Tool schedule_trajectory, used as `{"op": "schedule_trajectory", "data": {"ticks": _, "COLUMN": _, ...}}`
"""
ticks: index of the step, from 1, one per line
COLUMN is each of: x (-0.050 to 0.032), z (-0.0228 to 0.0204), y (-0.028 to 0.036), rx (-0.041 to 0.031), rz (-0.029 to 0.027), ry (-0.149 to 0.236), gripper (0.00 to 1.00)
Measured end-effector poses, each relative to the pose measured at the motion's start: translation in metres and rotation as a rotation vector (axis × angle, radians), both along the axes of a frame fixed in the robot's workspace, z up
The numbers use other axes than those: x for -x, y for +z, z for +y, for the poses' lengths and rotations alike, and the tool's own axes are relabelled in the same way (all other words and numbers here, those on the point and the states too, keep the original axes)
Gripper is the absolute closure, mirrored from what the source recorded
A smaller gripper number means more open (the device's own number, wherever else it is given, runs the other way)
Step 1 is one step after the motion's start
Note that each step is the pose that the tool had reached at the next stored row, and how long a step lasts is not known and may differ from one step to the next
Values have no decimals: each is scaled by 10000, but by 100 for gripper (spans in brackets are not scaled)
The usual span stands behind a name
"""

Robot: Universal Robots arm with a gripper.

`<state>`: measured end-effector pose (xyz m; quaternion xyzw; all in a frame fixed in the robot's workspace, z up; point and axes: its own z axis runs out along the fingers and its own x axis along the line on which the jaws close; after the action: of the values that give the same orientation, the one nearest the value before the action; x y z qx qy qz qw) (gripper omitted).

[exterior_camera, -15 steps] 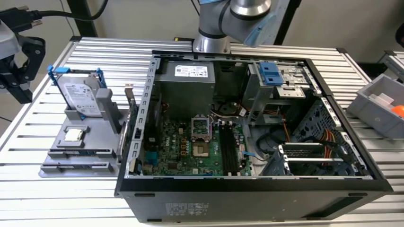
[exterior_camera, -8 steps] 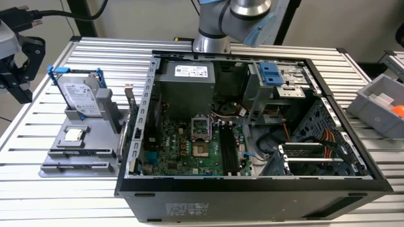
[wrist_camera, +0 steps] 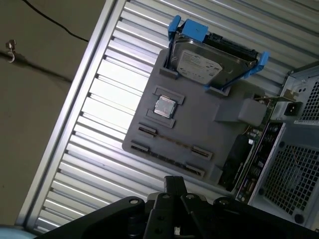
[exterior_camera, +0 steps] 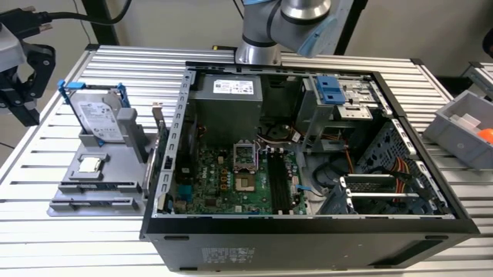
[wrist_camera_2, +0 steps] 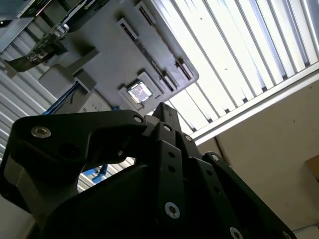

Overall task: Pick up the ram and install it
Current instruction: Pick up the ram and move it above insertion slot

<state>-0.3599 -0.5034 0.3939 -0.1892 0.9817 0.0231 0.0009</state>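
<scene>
The thin blue-green ram stick [exterior_camera: 104, 188] sits in a slot of a flat grey plastic tray [exterior_camera: 115, 151], near the tray's front edge. A small square silver chip [exterior_camera: 90, 164] rests just behind it. A silver hard drive in a blue frame [exterior_camera: 100, 118] stands at the back of the tray. The big open black computer case [exterior_camera: 308, 234] stands just beside the tray, on the exterior view's right. All of it rests on a ribbed metal table [exterior_camera: 77, 245]. In the first wrist view the black gripper [wrist_camera: 174, 183] hangs well apart from the ram. Its fingers look pressed together and hold nothing.

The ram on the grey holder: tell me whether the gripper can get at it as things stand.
Probably yes. The ram lies uncovered in the grey holder outside the computer case, nothing over it, and the gripper hangs off to one side of that holder.
</scene>
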Motion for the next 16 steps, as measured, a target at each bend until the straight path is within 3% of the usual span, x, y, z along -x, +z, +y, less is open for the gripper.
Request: {"op": "schedule_trajectory", "data": {"ticks": 16, "x": 0, "z": 0, "y": 0, "rx": 0, "rz": 0, "ry": 340, "gripper": 100}}
